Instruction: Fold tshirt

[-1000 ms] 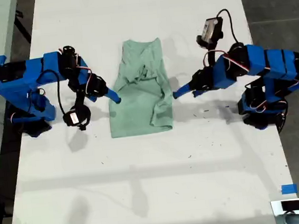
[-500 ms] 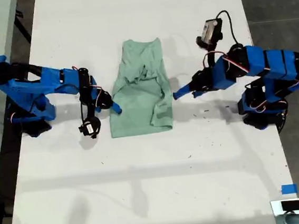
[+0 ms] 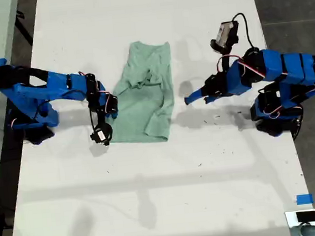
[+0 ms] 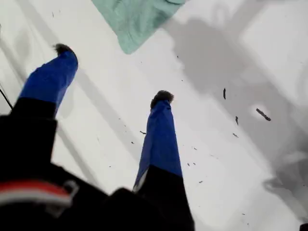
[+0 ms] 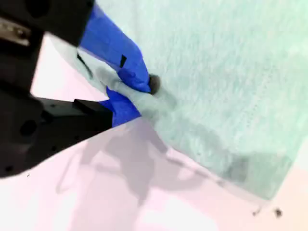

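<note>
The tshirt (image 3: 145, 105) hem was pinched in my second gripper (image 5: 127, 94), apparently to be folded over; my first gripper (image 4: 113, 72) was held agape and empty above the table (image 3: 154, 196).

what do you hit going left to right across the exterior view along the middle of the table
my second arm's base → my second tool, pinching the shirt's edge → the tshirt → a strip of bare table → my first tool, open over the table → my first arm's base
</note>
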{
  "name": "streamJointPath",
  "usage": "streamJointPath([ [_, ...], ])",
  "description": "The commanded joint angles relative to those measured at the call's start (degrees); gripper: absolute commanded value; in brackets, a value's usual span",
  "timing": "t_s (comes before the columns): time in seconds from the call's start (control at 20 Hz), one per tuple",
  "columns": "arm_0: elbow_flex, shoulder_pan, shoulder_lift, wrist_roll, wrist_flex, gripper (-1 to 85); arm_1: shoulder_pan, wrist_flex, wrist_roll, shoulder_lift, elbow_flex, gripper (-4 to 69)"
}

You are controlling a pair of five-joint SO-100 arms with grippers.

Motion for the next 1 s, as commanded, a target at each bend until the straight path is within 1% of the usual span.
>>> streamJointPath([
  [0.0,-4.48,0.35,8.96,-1.05,10.2,0.1,-1.41,-2.02,1.05,3.52,0.62,28.8],
  [0.1,-12.3,-0.7,9.32,-2.37,22.15,0.1,-1.49,-2.11,1.41,4.92,1.58,28.5],
  [0.15,-14.68,-1.49,9.23,-2.72,24.52,0.1,-1.49,-2.11,1.58,5.36,1.93,28.4],
  [0.2,-16.35,-1.93,9.14,-2.81,24.61,0.1,-1.49,-2.2,1.67,5.45,2.11,28.2],
  [0.25,-18.54,-2.02,8.17,-2.55,23.73,0.1,-1.49,-2.37,1.67,5.45,2.29,28.2],
  [0.3,-21.09,-1.93,6.42,-1.93,21.45,0.1,-1.49,-2.46,1.67,5.36,2.55,28.2],
  [0.35,-22.94,-1.58,4.31,-0.62,17.4,0.1,-1.41,-2.64,1.67,5.27,2.55,28.1],
  [0.4,-24.08,-0.79,2.2,1.49,10.9,0.0,-1.41,-2.81,1.58,5.27,2.55,28.0],
  [0.45,-27.25,0.09,-1.58,2.2,7.29,0.0,-1.23,-2.81,1.49,5.19,2.64,27.8],
  [0.55,-39.64,1.67,-12.66,5.45,5.71,0.0,-1.14,-3.08,1.58,5.19,3.25,27.6],
  [0.6,-43.15,2.2,-17.31,6.94,2.37,0.0,-1.14,-3.52,1.67,5.19,3.6,27.6],
  [0.65,-49.04,2.29,-23.99,7.73,3.16,0.6,-1.14,-3.87,1.85,5.19,3.96,27.6],
  [0.7,-56.34,1.49,-31.73,8.09,6.15,9.9,-1.23,-4.13,1.85,5.1,4.04,27.6],
  [0.75,-63.54,0.26,-39.64,8.79,10.02,22.8,-1.32,-4.22,2.02,5.1,4.04,27.6],
  [0.8,-68.55,-0.09,-45.18,6.94,14.5,24.4,-1.49,-4.22,2.2,5.19,4.13,27.6],
  [0.85,-68.82,-0.35,-47.29,5.01,16.61,25.8,-1.76,-4.22,2.37,5.19,4.22,27.6],
  [0.95,-68.82,-0.35,-47.11,1.49,23.03,27.7,-2.11,-4.13,2.55,5.54,4.66,27.6],
])
